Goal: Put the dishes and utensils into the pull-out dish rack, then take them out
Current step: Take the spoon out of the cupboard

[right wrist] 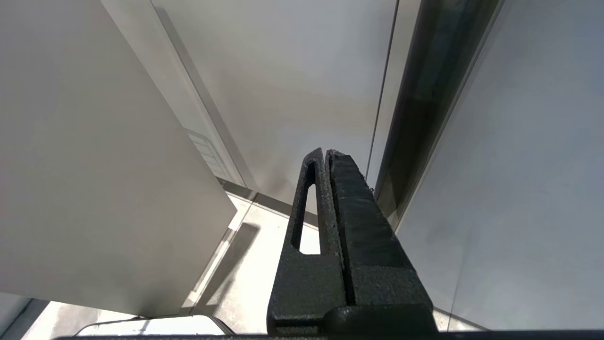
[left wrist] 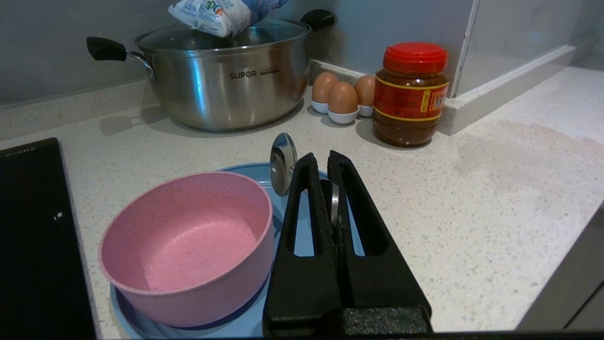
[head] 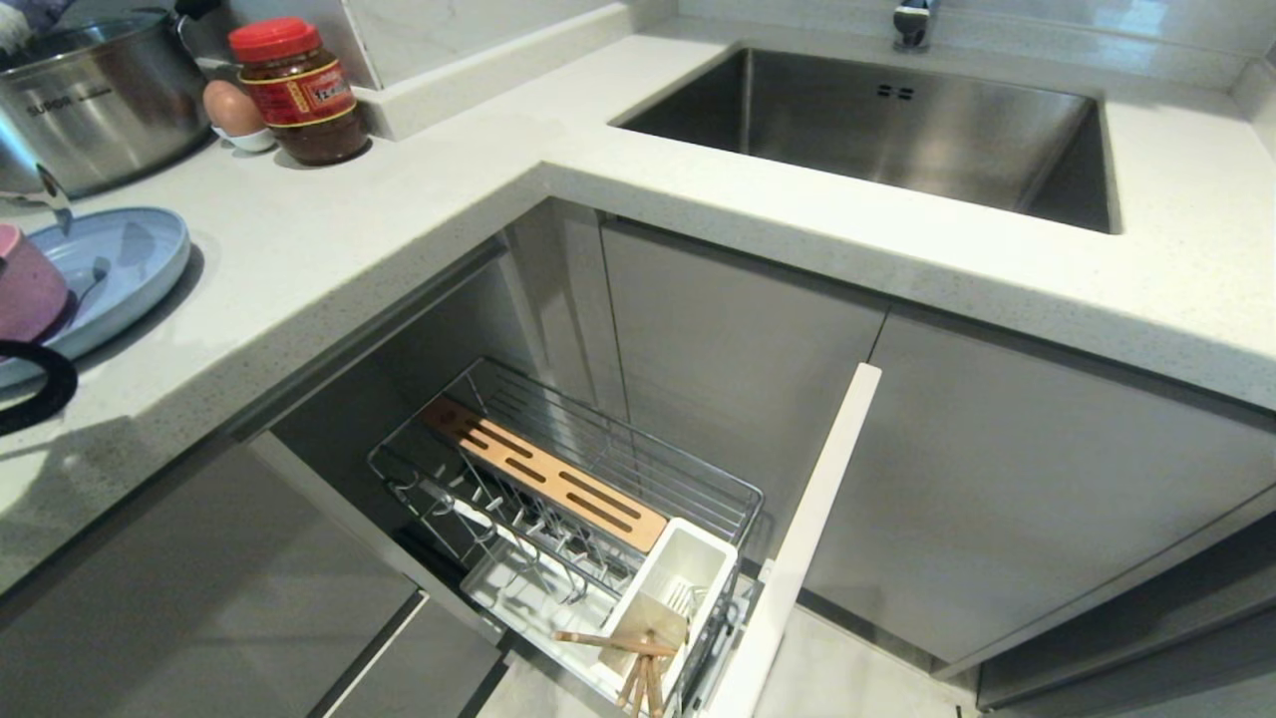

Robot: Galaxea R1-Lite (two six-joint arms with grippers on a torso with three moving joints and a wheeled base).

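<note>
The left gripper [left wrist: 324,160] is clamped on the handle of a slim silver metal spoon [left wrist: 283,163], whose bowl sticks up past the black fingertips, above the round light-blue shallow plate [left wrist: 245,321] at the left end of the pale speckled stone counter [head: 329,239]. A smaller matte pink round bowl [left wrist: 188,245] sits on that plate, just beside the gripper. Toward the counter's back edge stand a large steel pot with black handles [left wrist: 226,75] with a crumpled plastic packet on its lid, three brown eggs [left wrist: 343,98] in small white cups, and a red-lidded glass jar of dark sauce [left wrist: 409,94]. A black cooktop [left wrist: 33,245] lies near the plate. Below the counter's inner corner the chrome wire pull-out dish rack [head: 568,509] stands drawn out, with its slotted wooden strip [head: 543,474] and its white plastic cutlery cup [head: 666,588]; thin light wooden chopsticks [head: 638,663] stand in the cup at the rack's front end. A steel sink [head: 877,130] is set into the counter on the right. The right gripper [right wrist: 325,153], fingers pressed together on nothing, hangs low beside grey cabinet panels.
</note>
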